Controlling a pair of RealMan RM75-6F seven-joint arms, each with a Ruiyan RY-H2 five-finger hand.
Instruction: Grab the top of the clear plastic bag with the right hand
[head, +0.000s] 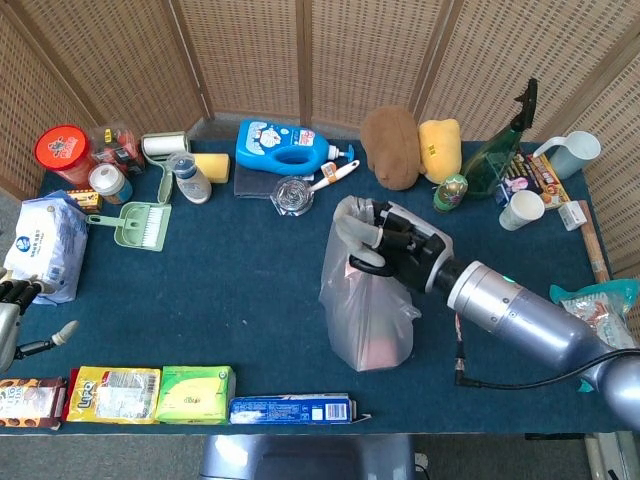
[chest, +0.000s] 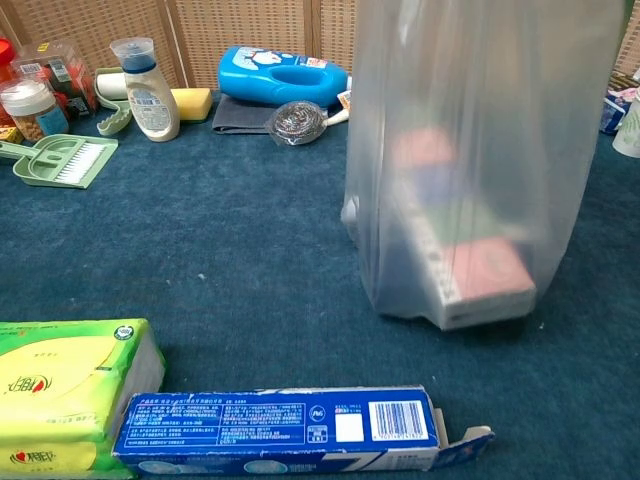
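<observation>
— Two hands, operator: what is your right one doing?

— Your black-and-grey right hand (head: 385, 243) grips the gathered top of the clear plastic bag (head: 365, 310), fingers curled around the bunched film. The bag hangs taut and upright at mid-table over the dark blue tablecloth (head: 240, 290); in the chest view its base (chest: 480, 300) hangs clear of the cloth.

— And inside it?

— Blurred through the film, a pinkish box (chest: 490, 275) lies at the bottom, with other items too hazy to name.

— Your left hand?

— The left hand (head: 12, 310) sits at the table's left edge, holding nothing, thumb and fingers apart, just beside the white-and-blue tissue pack (head: 45, 245).

— What flanks the bag?

— Near its front lies a long blue carton (chest: 290, 428) beside a green tissue pack (chest: 65, 395); behind it, a steel scouring ball (chest: 295, 120) and a blue detergent bottle (chest: 280, 75).
</observation>
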